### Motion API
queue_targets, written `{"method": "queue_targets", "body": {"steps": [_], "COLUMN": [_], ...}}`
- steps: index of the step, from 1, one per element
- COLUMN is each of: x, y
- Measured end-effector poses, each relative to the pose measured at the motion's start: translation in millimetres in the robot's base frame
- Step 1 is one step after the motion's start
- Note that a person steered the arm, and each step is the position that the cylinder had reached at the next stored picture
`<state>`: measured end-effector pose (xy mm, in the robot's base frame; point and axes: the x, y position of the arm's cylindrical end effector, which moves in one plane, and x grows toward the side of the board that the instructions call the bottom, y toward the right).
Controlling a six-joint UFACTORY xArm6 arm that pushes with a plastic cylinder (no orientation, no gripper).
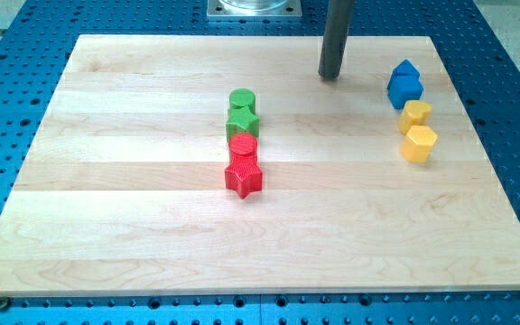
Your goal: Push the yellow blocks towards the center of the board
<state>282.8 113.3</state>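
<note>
1. Camera view: my tip [331, 76], the end effector, is a plain rod that holds nothing. It stands on the tabletop [134, 235] near the view's top, a little right of the middle.
2. The two yellow blocks are at the view's right, below and right of my tip and apart from it: an upper yellow block [415, 115] and a yellow hexagonal block [419, 143], touching each other.
3. A blue block [405, 85] sits just above the upper yellow block, between it and my tip.
4. In the middle, a column: green cylinder [242, 99], green star [242, 121], red cylinder [244, 145], red star [244, 176].
</note>
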Motion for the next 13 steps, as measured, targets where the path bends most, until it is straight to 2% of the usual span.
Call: {"method": "queue_targets", "body": {"steps": [1, 2, 4, 5, 8, 11, 13], "x": [0.0, -1.3, -5.5, -0.6, 131.3, 148.9, 140.1], "y": [0.0, 43.6, 178.0, 191.5, 110.4, 72.4, 45.4]}}
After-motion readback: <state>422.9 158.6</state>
